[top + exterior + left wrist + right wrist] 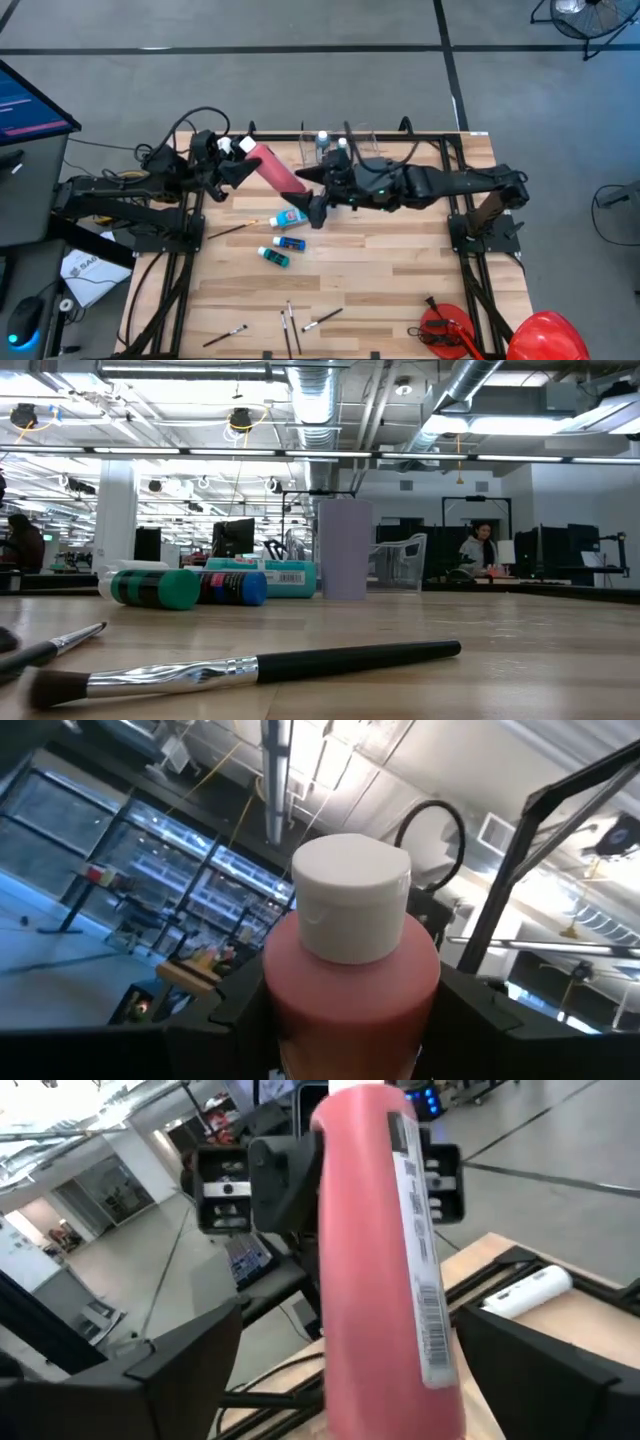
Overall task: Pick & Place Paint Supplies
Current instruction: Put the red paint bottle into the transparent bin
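Bottle: the red paint bottle (271, 166) hangs in the air over the table's far-left part, held by the left arm alone, white cap (350, 898) toward the left arm.
Long axis: slanted, running from the cap end at the left gripper (235, 170) down and across to the base end at the right gripper (312, 200).
Left gripper: clenched on the bottle just below the cap, one finger on each side of the red body in the left wrist view.
Right gripper: fingers spread wide either side of the bottle's lower body, apparently letting go, judging by the gaps in the right wrist view.
Nearer arm: both at the bottle; only the left carries it, by my reading.
Below: a light blue bottle (291, 217) lies on the table (400, 280) just under the right gripper.
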Motion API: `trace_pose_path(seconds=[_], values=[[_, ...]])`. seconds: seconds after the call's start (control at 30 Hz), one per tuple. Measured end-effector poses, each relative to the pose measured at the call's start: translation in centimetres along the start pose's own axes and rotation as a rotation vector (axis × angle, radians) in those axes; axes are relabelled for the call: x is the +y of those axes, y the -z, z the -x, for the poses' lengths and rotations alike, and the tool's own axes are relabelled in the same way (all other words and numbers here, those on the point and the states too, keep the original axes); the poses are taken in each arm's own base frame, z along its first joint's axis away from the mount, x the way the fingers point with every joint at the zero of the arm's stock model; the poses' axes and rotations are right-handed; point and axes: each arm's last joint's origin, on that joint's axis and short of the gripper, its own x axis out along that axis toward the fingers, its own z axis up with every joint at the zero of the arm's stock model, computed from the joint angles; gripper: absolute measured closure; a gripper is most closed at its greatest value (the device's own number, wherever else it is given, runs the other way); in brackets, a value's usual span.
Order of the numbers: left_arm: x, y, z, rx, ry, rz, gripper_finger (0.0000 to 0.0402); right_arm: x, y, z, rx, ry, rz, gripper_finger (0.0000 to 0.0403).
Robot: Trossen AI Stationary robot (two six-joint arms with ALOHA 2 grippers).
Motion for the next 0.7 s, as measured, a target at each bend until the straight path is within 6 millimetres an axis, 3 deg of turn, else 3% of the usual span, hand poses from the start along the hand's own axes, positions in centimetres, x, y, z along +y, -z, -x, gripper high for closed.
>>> trace_pose_path(seconds=[0.2,0.37,0.7], values=[[0.4,0.3,0.0,0.011,-0.073,-0.063,0.0218,0.2,-1.0,2.9,-0.04,0.117,0.061,0.0034],[1.4,1.8,-0.4,0.103,-0.193,-0.144,0.0218,1.1,-1.3,4.8,-0.052,0.121,0.152,0.0013],[4.5,6.2,-2.5,0.219,-0.412,-0.334,0.0218,2.0,1.2,5.5,0.102,0.101,0.333,0.0009]])
